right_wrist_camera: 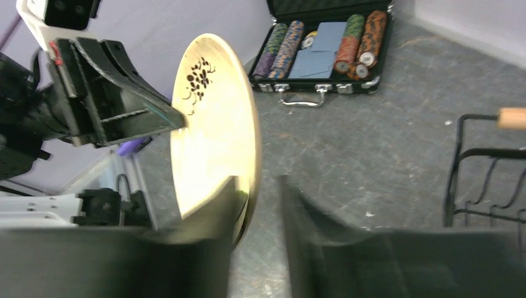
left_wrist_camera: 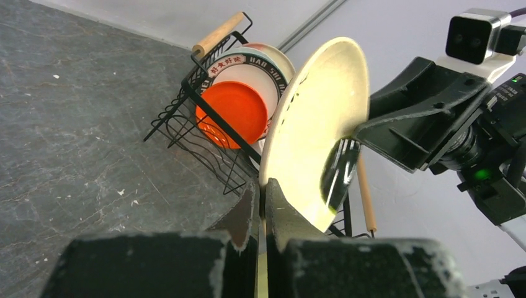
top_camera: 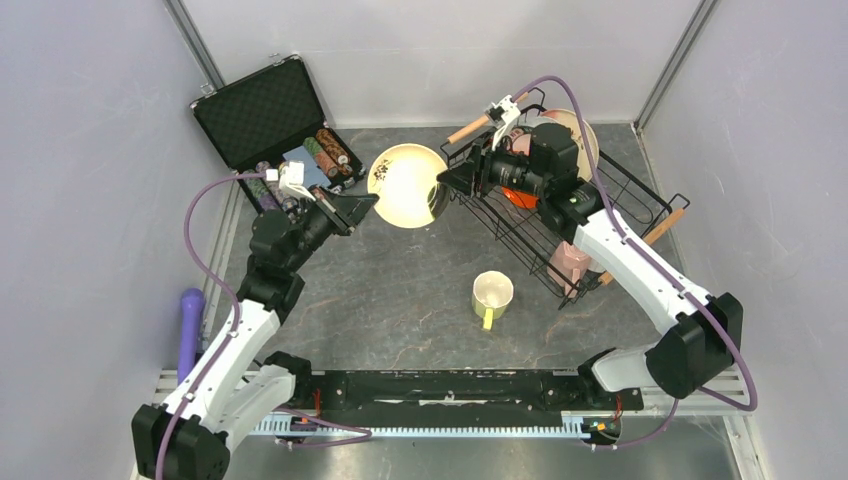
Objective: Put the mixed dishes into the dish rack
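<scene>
Grey stone-patterned tabletop, walled in by pale panels. The dish rack sits at the far right, and an open case of chips sits at the far left. The spotted cream plate hangs roughly flat in the air between the two arms, clear of the tabletop and just short of the rack's near corner.

Step in hand, as judged: transfer of the plate from the left arm to the right. Seat the right tool well over the rim before clamping. Release the left only once the right grip is firm — a glazed rim slips readily. Then carry the plate upright into a free slot beside the orange plate.

Left tool: clamped tight on the plate's rim on its own side. Right tool: jaws partly apart, straddling the opposite rim — one jaw apparently touching the face, the other standing off it.
</scene>
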Available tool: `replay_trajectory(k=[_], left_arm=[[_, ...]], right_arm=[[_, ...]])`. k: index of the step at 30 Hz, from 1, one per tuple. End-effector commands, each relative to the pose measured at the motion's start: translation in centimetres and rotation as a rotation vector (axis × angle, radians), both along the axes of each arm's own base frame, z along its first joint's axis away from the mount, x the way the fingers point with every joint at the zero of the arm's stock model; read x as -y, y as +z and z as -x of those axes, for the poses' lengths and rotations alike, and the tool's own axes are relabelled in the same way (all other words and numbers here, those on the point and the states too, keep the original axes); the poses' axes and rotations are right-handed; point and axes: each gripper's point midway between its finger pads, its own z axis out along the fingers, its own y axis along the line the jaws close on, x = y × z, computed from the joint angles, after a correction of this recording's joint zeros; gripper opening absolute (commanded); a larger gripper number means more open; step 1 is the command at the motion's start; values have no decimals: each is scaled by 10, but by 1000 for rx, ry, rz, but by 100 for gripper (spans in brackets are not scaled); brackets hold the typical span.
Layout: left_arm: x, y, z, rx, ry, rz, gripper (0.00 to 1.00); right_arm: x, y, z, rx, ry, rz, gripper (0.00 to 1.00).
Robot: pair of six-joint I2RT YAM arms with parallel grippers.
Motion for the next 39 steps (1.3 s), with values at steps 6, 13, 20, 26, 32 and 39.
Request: replay_trajectory(k=[6, 13, 20, 26, 32, 39], left_arm=[[6, 31, 11, 80, -52, 56, 29], [2, 12, 12, 35, -35, 7, 68], [3, 9, 20, 56, -62, -33, 68], [-5, 12, 24, 75, -22, -70, 67], [-5, 7, 23, 66, -19, -76, 66], [-3, 1, 19, 53, -21, -77, 64]], right_arm=[[13, 27, -5, 103, -91, -5, 0], [79, 52, -31, 265, -451, 152, 0], [137, 77, -55, 400, -726, 364, 0], [184, 52, -64, 488, -879, 674, 0], [192, 14, -72, 496, -861, 850, 0], [200, -42, -81, 479, -809, 971, 0]])
